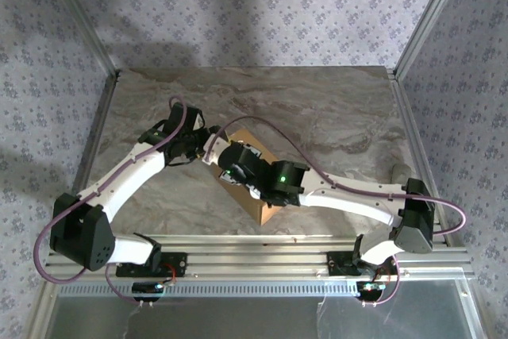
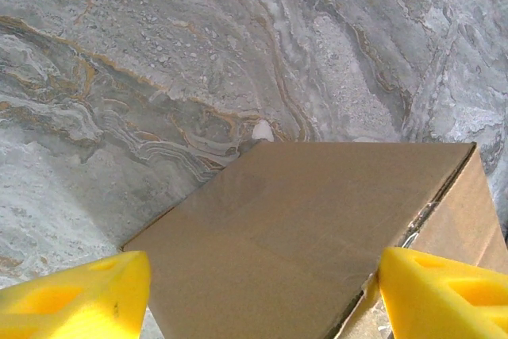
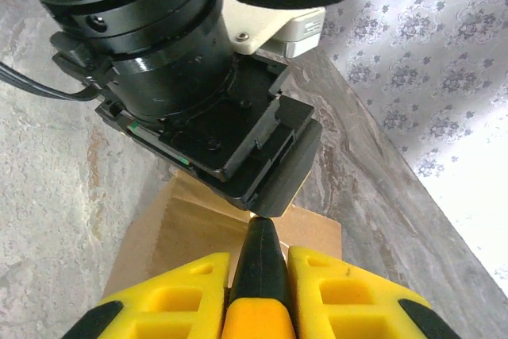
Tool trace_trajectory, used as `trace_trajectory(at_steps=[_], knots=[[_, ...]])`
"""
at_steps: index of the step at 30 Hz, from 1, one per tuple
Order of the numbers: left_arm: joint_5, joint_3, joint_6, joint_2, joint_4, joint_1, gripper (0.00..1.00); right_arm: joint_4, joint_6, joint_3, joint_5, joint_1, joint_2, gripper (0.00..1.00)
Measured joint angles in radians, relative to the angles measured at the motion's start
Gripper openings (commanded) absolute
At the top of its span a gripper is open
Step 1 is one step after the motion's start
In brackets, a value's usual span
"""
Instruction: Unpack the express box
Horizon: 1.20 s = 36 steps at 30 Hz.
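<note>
The express box [image 1: 262,210] is a brown carton in the middle of the table, mostly covered by both arms. In the left wrist view its plain top panel [image 2: 302,220] lies between my left gripper's [image 2: 262,299] yellow fingers [image 2: 75,295], which stand wide open beside the panel's edges. My right gripper [image 3: 258,271] is shut on a black-and-yellow utility knife [image 3: 259,263]. The knife's black tip points at the box [image 3: 182,228] and reaches just under the left arm's black wrist housing [image 3: 206,117]. From above, the two grippers meet over the box's far-left part [image 1: 218,152].
The grey-veined marble table [image 1: 333,109] has open surface behind and to the right of the box. A small grey rounded object [image 1: 399,171] sits at the right edge. Patterned walls and metal posts close in three sides; an aluminium rail [image 1: 262,256] runs along the front.
</note>
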Motion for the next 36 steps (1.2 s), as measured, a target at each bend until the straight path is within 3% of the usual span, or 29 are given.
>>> trace_trajectory(at_steps=[11, 36], knots=[[-0.001, -0.010, 0.000, -0.007, 0.011, 0.000, 0.75, 0.002, -0.095, 0.015, 0.124, 0.066, 0.055, 0.00], [0.001, -0.017, 0.000, -0.007, 0.024, -0.008, 0.75, 0.000, -0.064, -0.060, 0.153, 0.081, -0.017, 0.00]])
